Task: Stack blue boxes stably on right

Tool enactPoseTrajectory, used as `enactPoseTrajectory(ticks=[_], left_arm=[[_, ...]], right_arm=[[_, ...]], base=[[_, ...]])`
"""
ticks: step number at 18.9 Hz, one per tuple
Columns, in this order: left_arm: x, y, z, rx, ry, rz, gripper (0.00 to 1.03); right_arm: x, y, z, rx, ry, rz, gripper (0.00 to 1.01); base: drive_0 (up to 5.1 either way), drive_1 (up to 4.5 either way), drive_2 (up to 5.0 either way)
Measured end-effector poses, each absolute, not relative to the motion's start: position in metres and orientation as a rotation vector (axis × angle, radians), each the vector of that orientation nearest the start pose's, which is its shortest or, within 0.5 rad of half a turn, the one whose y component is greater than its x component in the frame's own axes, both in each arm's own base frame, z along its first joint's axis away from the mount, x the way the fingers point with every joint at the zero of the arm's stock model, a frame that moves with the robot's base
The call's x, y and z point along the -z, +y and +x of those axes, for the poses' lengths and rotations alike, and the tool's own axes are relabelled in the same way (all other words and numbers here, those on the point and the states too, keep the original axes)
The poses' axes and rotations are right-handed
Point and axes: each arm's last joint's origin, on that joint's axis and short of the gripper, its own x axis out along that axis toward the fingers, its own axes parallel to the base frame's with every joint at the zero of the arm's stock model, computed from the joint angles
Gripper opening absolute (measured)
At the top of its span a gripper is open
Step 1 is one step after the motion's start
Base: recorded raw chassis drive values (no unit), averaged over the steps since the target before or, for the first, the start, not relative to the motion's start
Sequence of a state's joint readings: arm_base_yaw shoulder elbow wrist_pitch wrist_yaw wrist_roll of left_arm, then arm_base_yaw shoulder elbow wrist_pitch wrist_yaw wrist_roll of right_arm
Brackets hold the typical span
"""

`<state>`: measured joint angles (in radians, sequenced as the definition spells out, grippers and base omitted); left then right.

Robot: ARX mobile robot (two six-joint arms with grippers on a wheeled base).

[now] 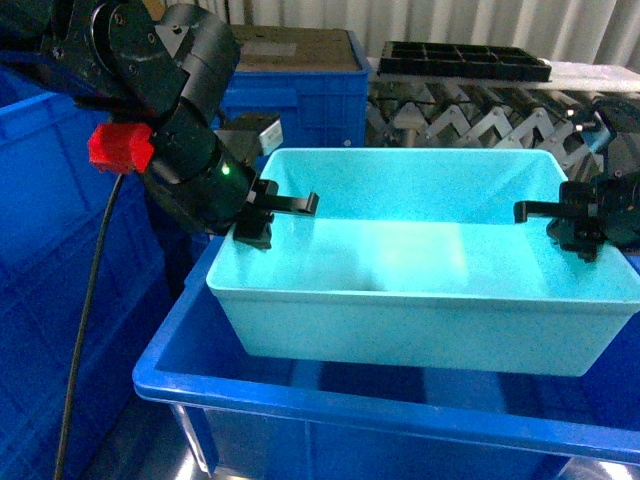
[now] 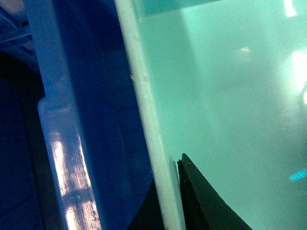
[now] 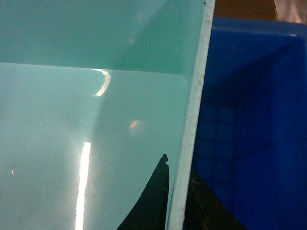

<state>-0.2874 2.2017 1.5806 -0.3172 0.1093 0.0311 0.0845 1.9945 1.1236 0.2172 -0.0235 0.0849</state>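
Observation:
One light turquoise blue box (image 1: pixel 420 310) sits level in the mouth of a large royal-blue crate (image 1: pixel 300 392), its rim well above the crate's rim. My left gripper (image 1: pixel 272 215) is shut on the box's left rim, one finger inside and one outside. In the left wrist view the pale rim (image 2: pixel 146 120) runs between the black fingers (image 2: pixel 204 206) of the left gripper (image 2: pixel 168 179). My right gripper (image 1: pixel 548 215) is shut on the right rim. In the right wrist view the right gripper (image 3: pixel 181 184) pinches the rim (image 3: pixel 193 120). I cannot tell whether the box rests on anything.
Stacked royal-blue crates (image 1: pixel 40 220) stand at the left, another (image 1: pixel 300 95) behind the box. A black divided tray (image 1: pixel 465 60) lies on a roller conveyor (image 1: pixel 470 125) at the back. A black cable (image 1: pixel 85 320) hangs from the left arm.

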Motion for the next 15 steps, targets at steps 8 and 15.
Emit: enactPoseTrajectory(ticks=[8, 15], left_arm=[[-0.148, -0.139, 0.440, 0.381, 0.922, 0.122, 0.02], [-0.151, -0.138, 0.436, 0.383, 0.918, 0.119, 0.02]], right_arm=[[-0.138, 0.034, 0.400, -0.073, 0.645, 0.055, 0.07], [-0.137, 0.019, 0.400, -0.052, 0.661, 0.089, 0.07]], base=[[0.0, 0.00, 0.0], [0.0, 0.00, 0.0]])
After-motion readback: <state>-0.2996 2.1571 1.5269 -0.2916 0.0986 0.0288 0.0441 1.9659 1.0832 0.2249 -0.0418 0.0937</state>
